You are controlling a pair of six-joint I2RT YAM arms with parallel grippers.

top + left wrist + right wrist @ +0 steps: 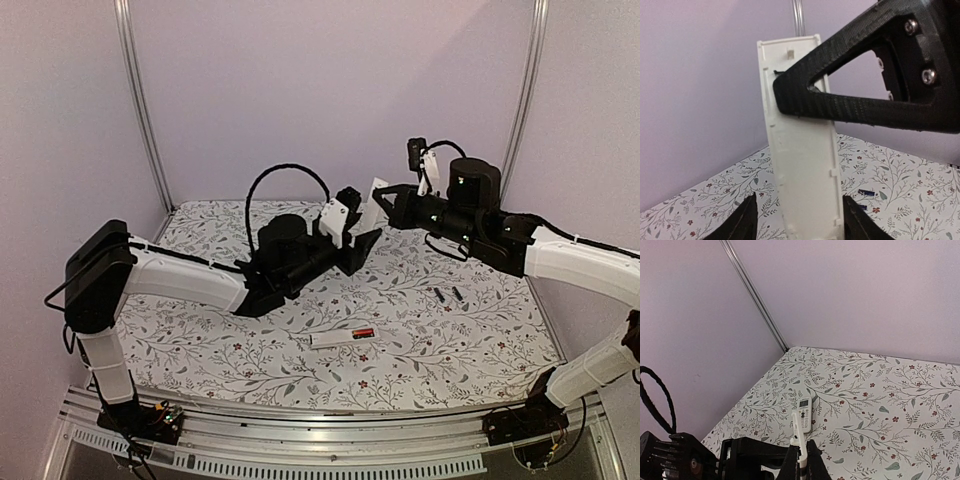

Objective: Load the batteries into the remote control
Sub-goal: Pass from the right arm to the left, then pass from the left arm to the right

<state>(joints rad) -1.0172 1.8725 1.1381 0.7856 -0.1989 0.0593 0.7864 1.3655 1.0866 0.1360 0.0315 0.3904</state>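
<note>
- We are seeing the right pincer [801,460] pressed together on the thin white cover, pinching it near its upper end and holding it upright in the air above the bench [200,350].
- We are finding the left pincer [352,232] spread on either side of the white cover's lower end. A gap is showing beside one finger, so we are reading it as not gripping.
- The white cover is turning its ribbed inside to the left wrist view and its thin edge to the right wrist view.
- Neither pincer is carrying a battery. Two batteries [440,295] are lying loose on the bench under the right arm, well apart from the white cover.
- A red-banded battery [363,332] is lying at the right end of a white strip [332,340] nearer the front. We cannot tell what that strip is.
- We are judging this to be a handover: the white cover is being passed or steadied between the arms, and loading is not yet under way.
- The next move is calling for the left pincer to close squarely on the lower end before the right lets go. That would free the right arm for the nearby batteries.
</note>
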